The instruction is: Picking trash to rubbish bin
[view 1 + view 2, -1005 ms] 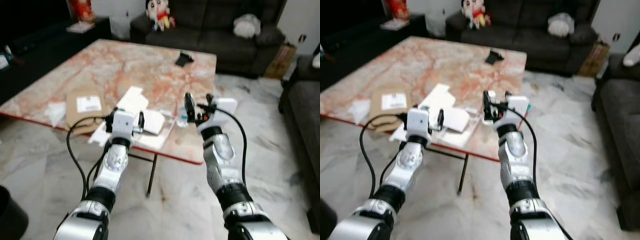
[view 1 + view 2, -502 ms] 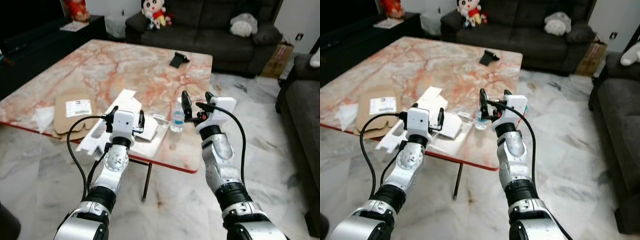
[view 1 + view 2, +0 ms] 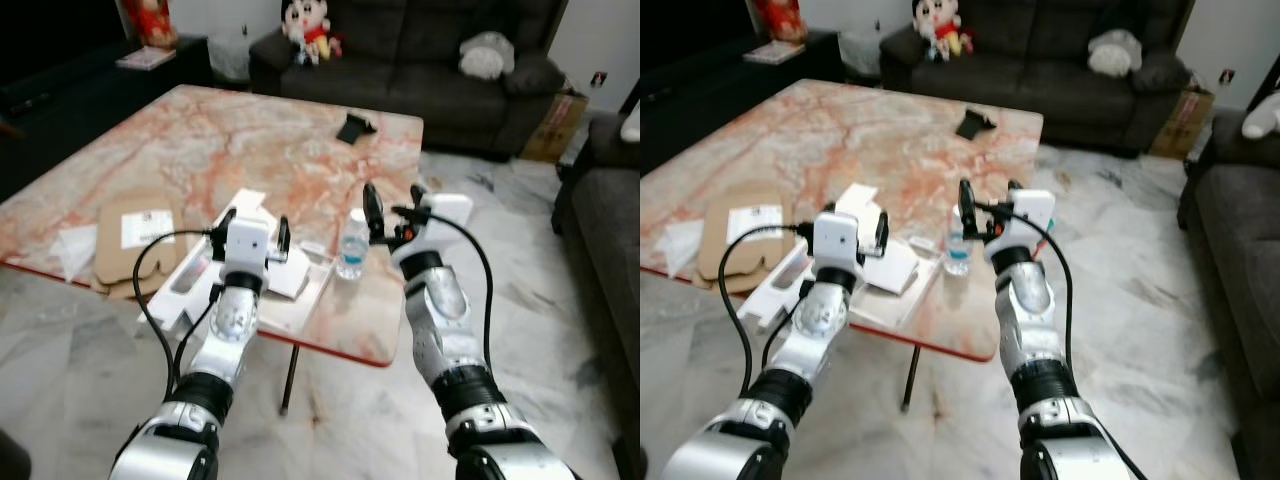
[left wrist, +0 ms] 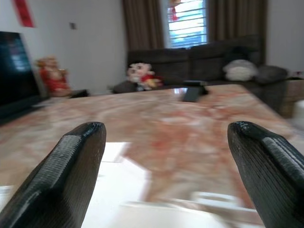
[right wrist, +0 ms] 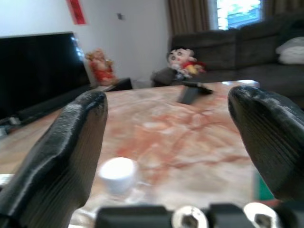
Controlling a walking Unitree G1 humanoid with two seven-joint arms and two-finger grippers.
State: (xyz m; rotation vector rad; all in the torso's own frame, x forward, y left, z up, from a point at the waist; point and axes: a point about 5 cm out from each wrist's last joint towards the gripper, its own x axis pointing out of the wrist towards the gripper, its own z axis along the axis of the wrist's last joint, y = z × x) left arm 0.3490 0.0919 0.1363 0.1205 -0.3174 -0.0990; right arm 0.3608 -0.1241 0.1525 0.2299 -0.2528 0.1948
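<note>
A small clear plastic water bottle with a white cap stands upright near the front edge of the marble table. My right gripper is open, raised just right of the bottle and a little above it, not touching it. White papers and flat boxes lie at the table's front edge. My left gripper hovers open over them, holding nothing. A flattened cardboard piece and a crumpled white paper lie further left. In the left wrist view both black fingers stand wide apart.
A black object lies at the table's far edge. A dark sofa with a doll stands behind, an armchair on the right. A brown box sits by the sofa. Marble floor runs right of the table.
The whole picture has shifted: the camera moved and the table's front corner sits nearer under my arms. The bottle now shows plainly beside the right gripper. Both grippers stay open.
</note>
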